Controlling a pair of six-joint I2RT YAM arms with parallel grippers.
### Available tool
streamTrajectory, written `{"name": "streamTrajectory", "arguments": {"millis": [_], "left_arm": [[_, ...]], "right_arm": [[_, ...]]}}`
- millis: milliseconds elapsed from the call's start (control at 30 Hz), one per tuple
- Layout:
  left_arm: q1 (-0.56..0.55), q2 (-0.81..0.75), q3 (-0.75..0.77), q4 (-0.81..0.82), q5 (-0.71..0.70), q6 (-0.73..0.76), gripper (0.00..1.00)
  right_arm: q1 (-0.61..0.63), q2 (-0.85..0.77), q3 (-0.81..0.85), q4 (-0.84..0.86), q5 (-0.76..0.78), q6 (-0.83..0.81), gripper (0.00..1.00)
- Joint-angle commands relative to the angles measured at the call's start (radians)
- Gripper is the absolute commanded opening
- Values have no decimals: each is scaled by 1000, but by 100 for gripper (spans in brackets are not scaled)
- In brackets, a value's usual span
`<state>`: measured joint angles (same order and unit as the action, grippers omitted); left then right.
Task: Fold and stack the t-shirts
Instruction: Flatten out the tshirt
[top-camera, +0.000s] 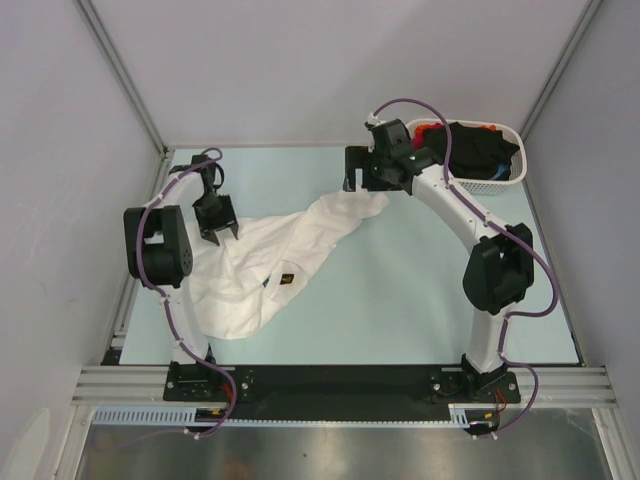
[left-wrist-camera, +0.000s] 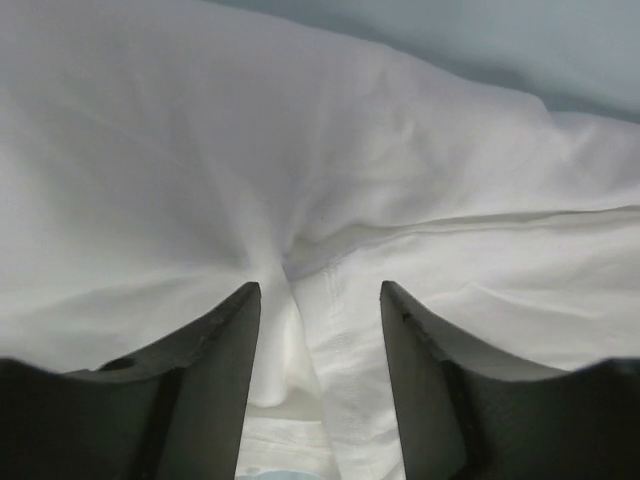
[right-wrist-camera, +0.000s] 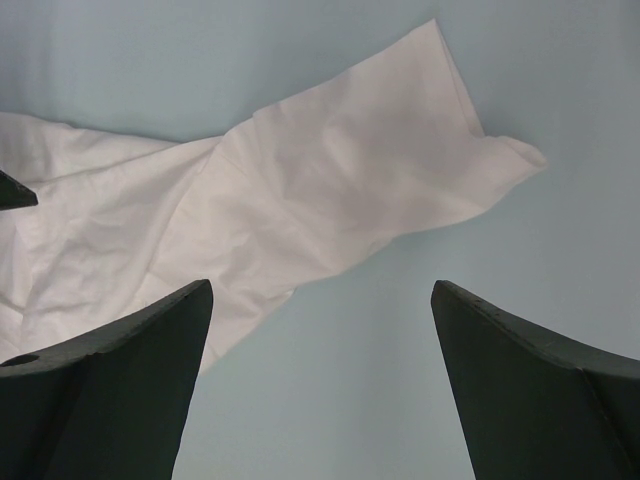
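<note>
Blue table (top-camera: 420, 300), white t-shirt (top-camera: 260, 265) near left edge, left pincer (left-wrist-camera: 320, 290) apart, right pincer (right-wrist-camera: 320, 290) apart.

The crumpled white cloth t-shirt (top-camera: 270, 265) lies on the pale blue flat table (top-camera: 420, 290), slanting from my near left towards the far right. My left gripper (left-wrist-camera: 320, 290) sits on the shirt's left part, a raised fold between its fingers. My right gripper (right-wrist-camera: 320, 290) hangs above the table just beside the shirt's far right end. Further right of that end, at the table's far corner, stands the white perforated plastic basket (top-camera: 515, 170), with the black and red cloth shirts (top-camera: 480, 150) in it.
</note>
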<state>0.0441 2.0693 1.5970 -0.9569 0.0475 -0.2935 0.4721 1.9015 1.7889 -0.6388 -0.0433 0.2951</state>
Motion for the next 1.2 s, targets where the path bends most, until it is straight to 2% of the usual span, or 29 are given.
{"name": "streamTrajectory", "arguments": {"millis": [0, 133, 167, 200, 233, 367, 533, 567, 600, 800, 1067, 1167], "left_arm": [[-3, -54, 3, -14, 0, 11, 48], [-4, -38, 1, -3, 11, 10, 27], [-3, -32, 3, -3, 14, 11, 27], [-4, -23, 6, -6, 17, 13, 37], [-3, -21, 4, -5, 15, 11, 39], [-3, -28, -3, 3, 8, 11, 33], [-4, -3, -6, 9, 2, 13, 13], [-4, -3, -12, 12, -1, 13, 4], [-3, 0, -15, 14, -3, 13, 0], [-3, -80, -6, 23, -46, 2, 0], [-3, -408, 37, 90, -165, -119, 0], [-3, -448, 57, 130, -233, -136, 0]], "right_arm": [[5, 4, 50, 2, -7, -5, 97], [7, 2, 47, 2, -9, -5, 97], [7, 4, 47, 2, -9, -7, 97], [8, 2, 47, 2, -10, -8, 97], [7, 1, 47, 2, -9, -10, 97], [8, -1, 47, 2, -7, -11, 97], [7, -7, 40, 5, -4, -10, 97], [7, -9, 37, 4, -3, -10, 97], [5, -10, 35, 4, 0, -13, 97], [7, -22, 24, 8, 6, -11, 97], [8, -32, 3, 7, 6, -8, 97], [8, -33, 6, 5, 6, -11, 97]]}}
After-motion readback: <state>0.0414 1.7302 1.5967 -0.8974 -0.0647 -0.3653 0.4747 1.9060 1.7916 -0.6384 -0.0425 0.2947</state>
